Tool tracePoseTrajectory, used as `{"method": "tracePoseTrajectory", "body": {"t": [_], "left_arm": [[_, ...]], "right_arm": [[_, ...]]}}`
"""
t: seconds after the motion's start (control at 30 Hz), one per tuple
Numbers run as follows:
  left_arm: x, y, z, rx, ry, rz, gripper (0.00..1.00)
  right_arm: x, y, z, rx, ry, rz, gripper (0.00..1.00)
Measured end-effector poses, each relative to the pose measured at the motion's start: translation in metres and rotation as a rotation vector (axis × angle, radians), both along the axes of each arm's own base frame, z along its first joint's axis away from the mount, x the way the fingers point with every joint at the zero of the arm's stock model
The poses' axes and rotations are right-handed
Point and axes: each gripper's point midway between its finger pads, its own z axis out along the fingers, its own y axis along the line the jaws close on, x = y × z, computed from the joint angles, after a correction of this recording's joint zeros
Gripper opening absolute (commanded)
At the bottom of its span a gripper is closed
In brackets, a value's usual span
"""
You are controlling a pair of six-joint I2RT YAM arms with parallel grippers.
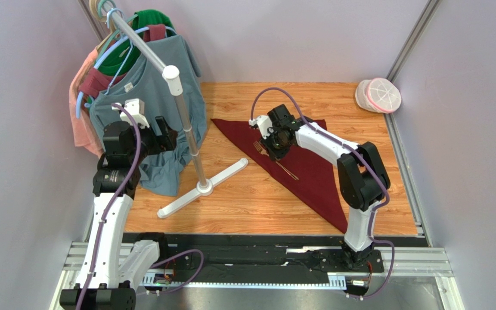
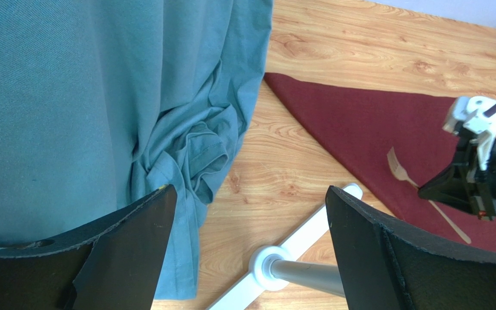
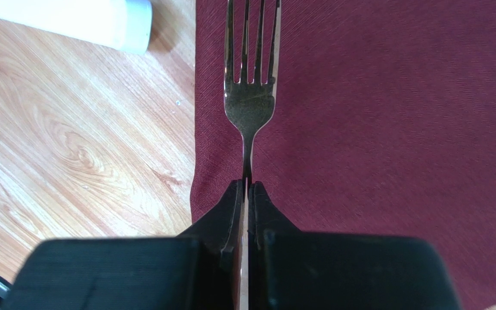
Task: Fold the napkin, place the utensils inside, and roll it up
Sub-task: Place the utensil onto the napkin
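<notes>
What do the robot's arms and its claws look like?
The left arm and the right arm are both made of smooth white tube-shaped links joined by chunky black joints. A thin purple cable loops along each one. The left gripper and the right gripper each have two matte black, wedge-shaped fingers that narrow toward the tips.

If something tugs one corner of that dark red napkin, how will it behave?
Probably floppy: the napkin lies flat as folded cloth, so a lifted corner would droop. It may slide on the smooth wooden table. The fork on it could shift.
</notes>
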Motion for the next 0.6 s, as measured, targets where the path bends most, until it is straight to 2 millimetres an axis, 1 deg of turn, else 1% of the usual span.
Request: {"method": "tracePoseTrajectory", "body": {"t": [0.13,0.27,0.43,0.6], "left_arm": [[0.000,0.000,0.000,-0.001,0.001,-0.001,0.95],[0.000,0.000,-0.001,-0.001,0.002,-0.002,0.95],[0.000,-0.002,0.000,-0.004,0.001,-0.009,0.95],[0.000,-0.003,-0.001,-0.007,0.002,-0.016,0.95]], "right_arm": [[-0.006,-0.001,-0.015,-0.021,0.039,0.020,0.00],[-0.008,-0.003,-0.019,-0.027,0.048,0.018,0.00],[-0.017,-0.010,-0.032,-0.051,0.073,0.011,0.00],[-0.022,-0.014,-0.038,-0.062,0.090,0.001,0.00]]}}
